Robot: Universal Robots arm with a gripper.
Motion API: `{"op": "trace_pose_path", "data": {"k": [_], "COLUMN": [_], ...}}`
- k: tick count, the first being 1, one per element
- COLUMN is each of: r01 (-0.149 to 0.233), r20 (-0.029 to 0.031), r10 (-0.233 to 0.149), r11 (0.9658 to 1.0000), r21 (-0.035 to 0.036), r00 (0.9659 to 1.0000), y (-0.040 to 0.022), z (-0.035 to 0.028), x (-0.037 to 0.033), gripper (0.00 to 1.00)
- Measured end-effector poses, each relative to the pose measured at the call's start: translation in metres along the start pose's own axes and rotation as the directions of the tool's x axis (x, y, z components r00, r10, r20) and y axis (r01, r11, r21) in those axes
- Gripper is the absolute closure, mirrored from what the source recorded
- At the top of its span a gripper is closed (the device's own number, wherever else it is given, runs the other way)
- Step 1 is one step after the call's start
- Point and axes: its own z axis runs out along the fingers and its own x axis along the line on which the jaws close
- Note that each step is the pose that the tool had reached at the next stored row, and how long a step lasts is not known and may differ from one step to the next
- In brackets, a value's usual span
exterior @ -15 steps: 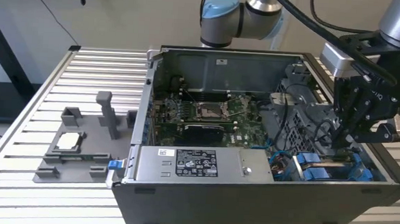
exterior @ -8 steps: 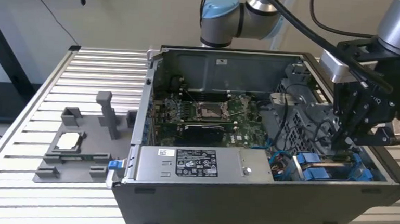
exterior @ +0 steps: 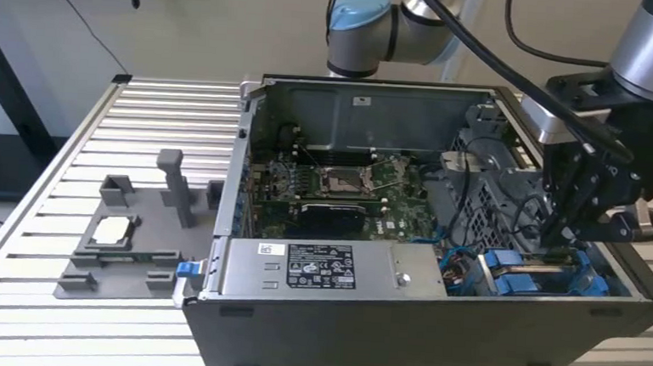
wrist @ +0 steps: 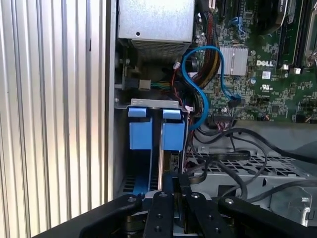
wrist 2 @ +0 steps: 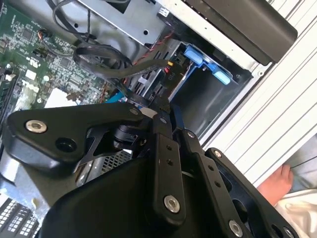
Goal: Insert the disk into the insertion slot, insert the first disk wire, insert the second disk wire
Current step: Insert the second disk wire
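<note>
Exterior view shows the arm reaching straight down into the computer case (exterior: 431, 342) at about four o'clock — its gripper (exterior: 561, 240) narrowly closed over the disk (exterior: 548, 266), which stands on edge between blue carriers (exterior: 514, 275); whether it actually grips anything, I cannot tell.

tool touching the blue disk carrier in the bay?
Cannot tell. In the first wrist view the tool meets the blue disk carrier edge, hiding any contact or gap.

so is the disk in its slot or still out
In. The disk stands on edge down in the blue-tabbed bay of the computer case, with the gripper right above it.
</note>
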Motion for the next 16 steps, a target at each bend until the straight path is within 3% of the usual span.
{"op": "trace_pose_path", "data": {"k": [4,16], "r01": [-0.001,-0.014], "r20": [0.01,0.0085], "r10": [0.001,0.014], "r11": [1.0,0.9998], "r21": [0.0038,0.0154], "r00": [0.9999,0.9999], "y": [-0.0003,0.0], "z": [0.0026,0.0083], "x": [0.0,0.0002], "gripper": [0.84,0.84]}}
